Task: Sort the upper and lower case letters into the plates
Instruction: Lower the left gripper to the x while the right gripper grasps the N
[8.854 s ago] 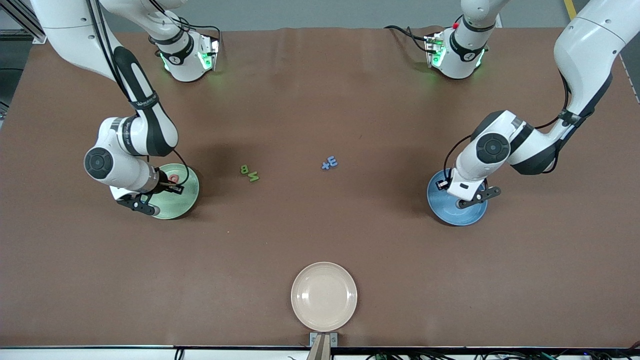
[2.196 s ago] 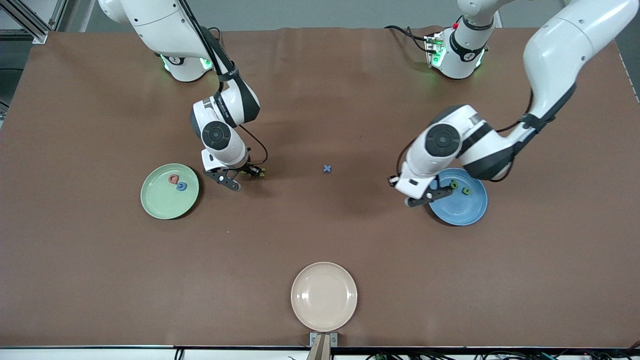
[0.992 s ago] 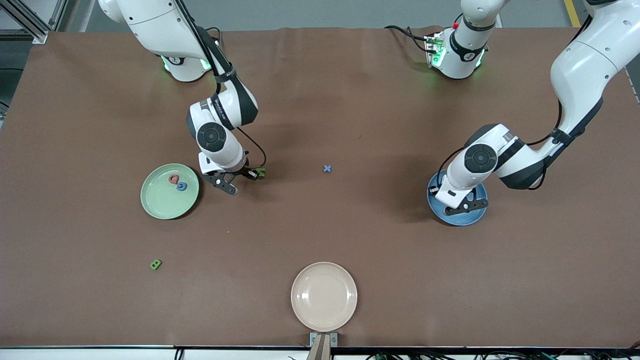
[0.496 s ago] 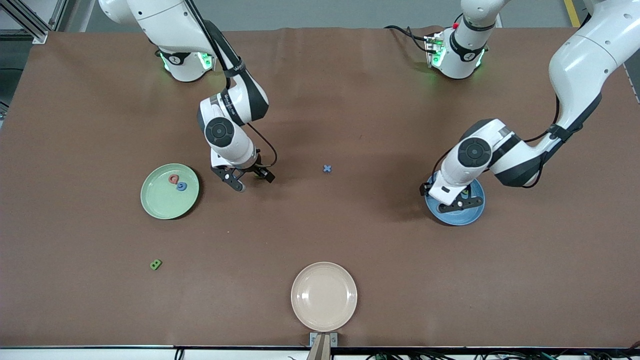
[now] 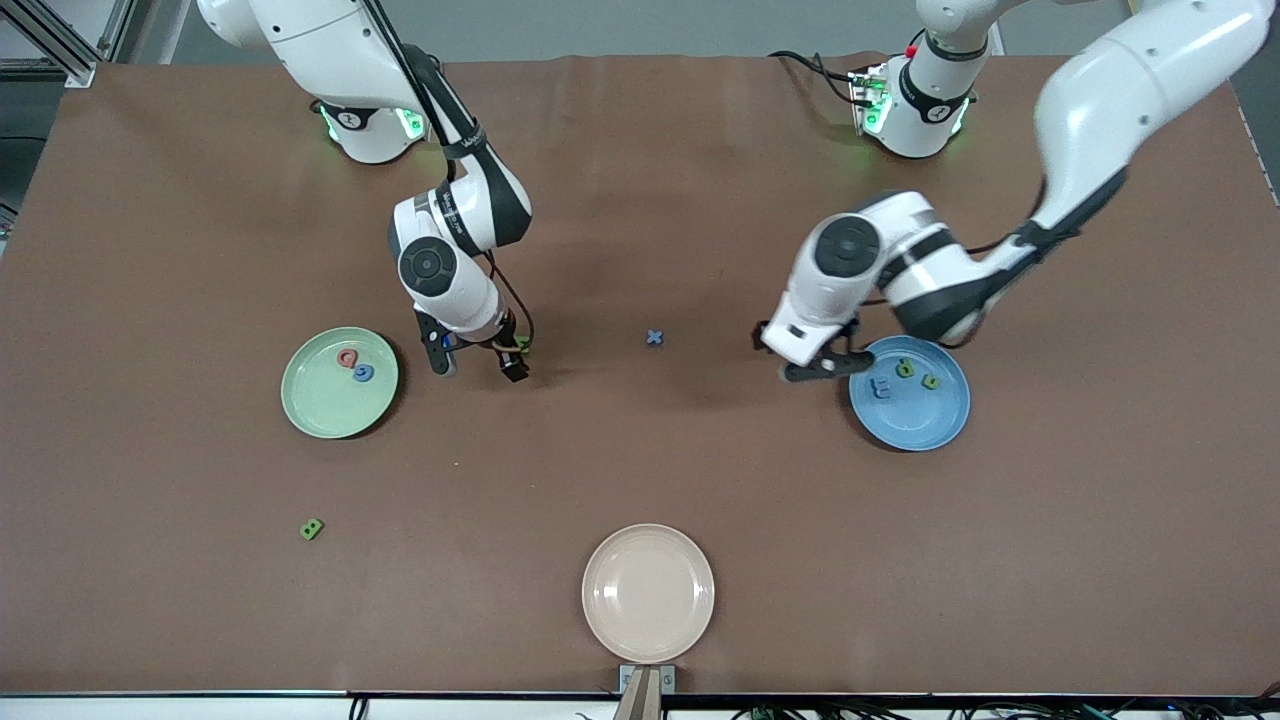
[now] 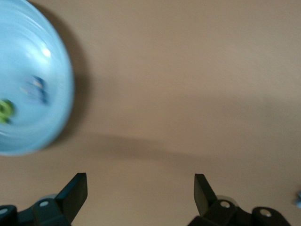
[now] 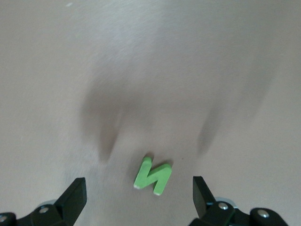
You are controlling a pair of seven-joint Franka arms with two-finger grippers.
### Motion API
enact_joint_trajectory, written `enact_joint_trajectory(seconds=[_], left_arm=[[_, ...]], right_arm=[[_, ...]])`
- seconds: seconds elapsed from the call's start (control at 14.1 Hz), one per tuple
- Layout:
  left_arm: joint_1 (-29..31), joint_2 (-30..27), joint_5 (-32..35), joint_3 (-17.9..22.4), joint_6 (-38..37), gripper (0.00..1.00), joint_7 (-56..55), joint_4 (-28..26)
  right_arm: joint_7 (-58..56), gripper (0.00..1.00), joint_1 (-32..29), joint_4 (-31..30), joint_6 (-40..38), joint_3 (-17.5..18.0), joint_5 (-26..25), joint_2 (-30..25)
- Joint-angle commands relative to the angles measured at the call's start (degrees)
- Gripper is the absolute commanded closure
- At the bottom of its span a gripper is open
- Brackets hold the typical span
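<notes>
The right hand hangs low over the middle of the worktop with its fingers spread wide and nothing between them; in the right wrist view a green letter N lies flat on the brown surface under the gap between the fingers, touching neither. Just beside this hand, toward the right arm's end of the worktop, sits the pale green plate, holding a red letter and a blue letter that touch each other. Nearer the front edge from that plate, a small green letter B lies alone on the bare worktop. The left hand is also spread wide and empty, over the worktop just beside the rim of the bright blue plate, on the side toward the worktop's middle. Inside that plate lie a blue letter E and two green letters, near one another. Between the two hands a small blue cross-shaped piece rests on the worktop. A cream-white plate sits at the middle of the front edge.
</notes>
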Motion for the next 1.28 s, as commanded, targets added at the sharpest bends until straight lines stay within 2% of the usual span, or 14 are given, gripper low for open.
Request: enact_joint_trajectory(seconds=[0.0,0.14,0.28,0.57,0.71,0.85,0.99,1.2], left_arm=[[-9.9,-0.1,-1.1,4.4,0.0,0.0,-4.9,4.2],[-14.4,0.3,-2.9,6.7,3.5,0.0,-6.5,5.0],[-19.0,0.3,-4.3,10.3,7.8,0.0,-6.7,5.9],[-29.6,0.4,-8.5,18.3,11.4,0.0,-7.5,10.5],[-34.1,0.5,-10.1,22.2,13.0,0.0,-7.4,12.4],[-36.4,1.0,-11.0,24.2,14.5,0.0,-7.1,13.4],[-36.8,2.5,-10.9,24.3,15.3,0.0,-6.8,14.5],[-37.3,3.9,-10.3,24.4,15.3,0.01,-6.3,15.6]], right_arm=[[3.0,0.03,0.3,-1.3,1.0,0.1,0.8,-0.3],[3.2,0.04,1.3,-1.3,1.3,0.1,0.8,0.2],[3.5,0.05,2.8,-1.2,2.9,-0.5,0.7,1.9],[3.4,0.06,3.7,-1.2,3.7,-0.7,0.7,3.1],[3.3,0.12,3.6,-1.2,3.6,-0.8,0.0,3.1],[3.3,0.26,3.6,-1.1,3.3,-1.1,-2.8,3.1],[3.2,0.39,3.2,-0.9,3.2,-1.1,-3.6,3.1],[3.2,0.45,2.8,-0.9,3.1,-1.1,-5.2,3.1]])
